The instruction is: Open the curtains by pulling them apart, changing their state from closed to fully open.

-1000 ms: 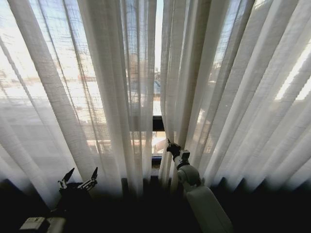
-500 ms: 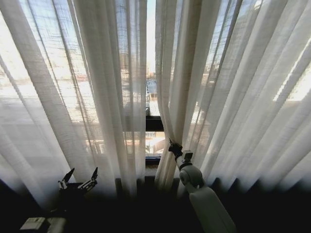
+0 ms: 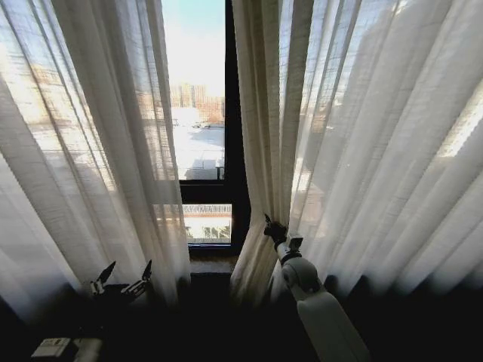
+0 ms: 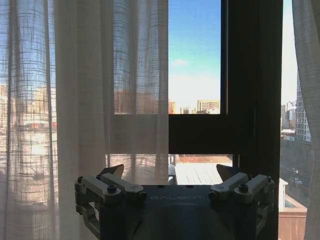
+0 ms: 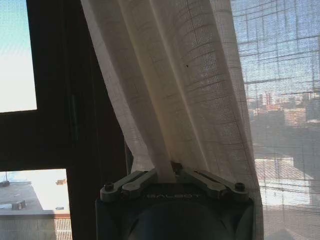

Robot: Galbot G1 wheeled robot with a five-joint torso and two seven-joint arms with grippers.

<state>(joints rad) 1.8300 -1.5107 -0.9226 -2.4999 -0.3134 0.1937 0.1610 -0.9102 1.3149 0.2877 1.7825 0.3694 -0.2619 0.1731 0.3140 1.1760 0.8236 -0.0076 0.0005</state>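
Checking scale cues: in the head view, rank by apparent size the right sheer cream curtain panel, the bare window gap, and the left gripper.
1. Right sheer cream curtain panel
2. Bare window gap
3. Left gripper, though nearer the camera

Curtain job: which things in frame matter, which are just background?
Job:
- right curtain, edge pinched in the shut right claw
- left curtain, not held
- left claw, open, low by the left curtain

Background:
- dark window frame
- buildings outside
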